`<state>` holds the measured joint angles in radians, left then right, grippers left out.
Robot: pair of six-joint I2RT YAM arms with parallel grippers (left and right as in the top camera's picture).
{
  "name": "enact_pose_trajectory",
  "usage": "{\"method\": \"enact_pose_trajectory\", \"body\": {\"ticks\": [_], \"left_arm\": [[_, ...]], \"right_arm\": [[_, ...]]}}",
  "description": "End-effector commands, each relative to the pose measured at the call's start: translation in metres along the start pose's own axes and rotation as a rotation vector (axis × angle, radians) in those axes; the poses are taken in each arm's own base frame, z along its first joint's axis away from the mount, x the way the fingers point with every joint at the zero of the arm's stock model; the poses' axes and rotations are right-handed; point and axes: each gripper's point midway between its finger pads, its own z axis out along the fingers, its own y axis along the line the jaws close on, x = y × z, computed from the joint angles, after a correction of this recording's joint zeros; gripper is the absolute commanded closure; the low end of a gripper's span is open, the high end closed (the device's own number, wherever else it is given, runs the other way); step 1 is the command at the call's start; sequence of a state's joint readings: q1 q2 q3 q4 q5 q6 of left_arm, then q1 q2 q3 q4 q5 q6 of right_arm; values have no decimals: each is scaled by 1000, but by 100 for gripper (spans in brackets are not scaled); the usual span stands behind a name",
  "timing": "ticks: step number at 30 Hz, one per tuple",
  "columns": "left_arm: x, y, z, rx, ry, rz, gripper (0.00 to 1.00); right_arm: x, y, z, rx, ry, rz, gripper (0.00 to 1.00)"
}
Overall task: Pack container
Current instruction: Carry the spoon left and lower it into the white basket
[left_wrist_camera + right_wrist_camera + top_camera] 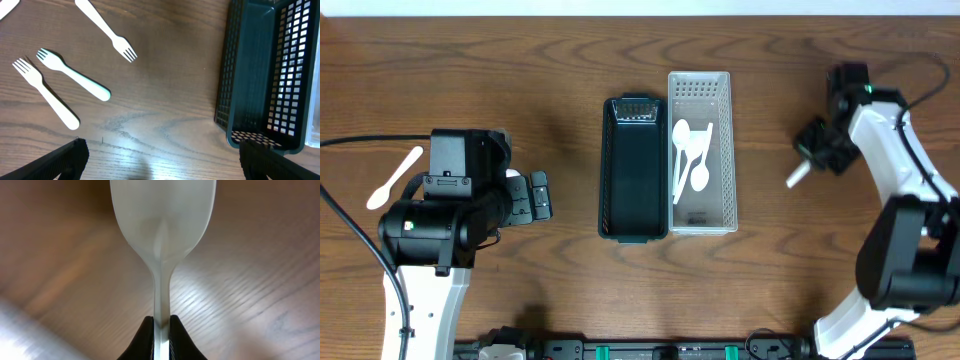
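Three spoons [695,150] lie in white basket [715,200] at table [800,60] centre; dark basket [632,170] empty. R pincer [160,325] clenched on 4th spoon [162,220] nr right edge, L pincer [535,196] released over forks [75,82] nr left edge; approx. half left.

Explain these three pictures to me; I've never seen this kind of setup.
Two robot arms sit at a wooden table. The overhead picture looks down on both; the other two come from cameras on each wrist. In the middle stand a dark basket, empty, and a white basket holding spoons. A loose spoon lies near the left arm, and the left wrist view shows three white forks on the wood. The left gripper is open and holds nothing. The right gripper is shut on a white spoon, pinched by its handle.
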<state>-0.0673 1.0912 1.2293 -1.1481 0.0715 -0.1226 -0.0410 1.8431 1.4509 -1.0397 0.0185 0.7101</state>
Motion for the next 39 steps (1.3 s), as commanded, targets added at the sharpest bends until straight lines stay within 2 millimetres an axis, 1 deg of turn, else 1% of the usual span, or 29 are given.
{"method": "enact_pose_trajectory", "body": {"ticks": [1,3,4,5,7,9,11,13,16,20,22,24,25,26,27,28,29,33,36,39], "left_arm": [[-3,1,-4,-10,-13,18,2],[-3,1,-4,-10,-13,18,2],[-3,1,-4,-10,-13,18,2],[-3,1,-4,-10,-13,18,2],[-3,1,-4,-10,-13,18,2],[-3,1,-4,-10,-13,18,2],[-3,1,-4,-10,-13,18,2],[-3,1,-4,-10,-13,18,2],[-3,1,-4,-10,-13,18,2],[-3,1,-4,-10,-13,18,2],[-3,1,-4,-10,-13,18,2],[-3,1,-4,-10,-13,18,2],[-3,1,-4,-10,-12,18,2],[-3,1,-4,-10,-12,18,2],[-3,1,-4,-10,-12,18,2],[-3,1,-4,-10,-13,18,2],[-3,1,-4,-10,-13,18,2],[-3,1,-4,-10,-13,18,2],[-3,1,-4,-10,-13,18,2],[-2,1,-4,-10,-10,18,2]], "right_arm": [[9,53,-73,-144,-111,-279,99],[25,77,-99,-178,-134,-391,99],[34,87,-110,-193,-142,-445,99],[46,100,-121,-211,-151,-513,99],[67,117,-131,-236,-158,-598,99],[88,129,-133,-250,-149,-653,99],[103,136,-127,-246,-130,-694,99],[117,141,-114,-226,-97,-729,98],[129,142,-90,-172,-37,-757,97],[142,140,-49,-94,74,-771,96],[148,141,-33,-81,123,-771,94],[152,141,-19,-65,161,-771,90],[153,141,-13,-56,171,-771,85],[153,141,-8,-49,177,-771,77],[154,141,-5,-45,181,-771,68],[154,141,-3,-43,183,-771,64],[153,142,-2,-43,182,-771,63],[151,145,-2,-57,169,-785,61],[149,149,-2,-72,156,-804,61],[138,156,-9,-97,118,-824,61]]}}
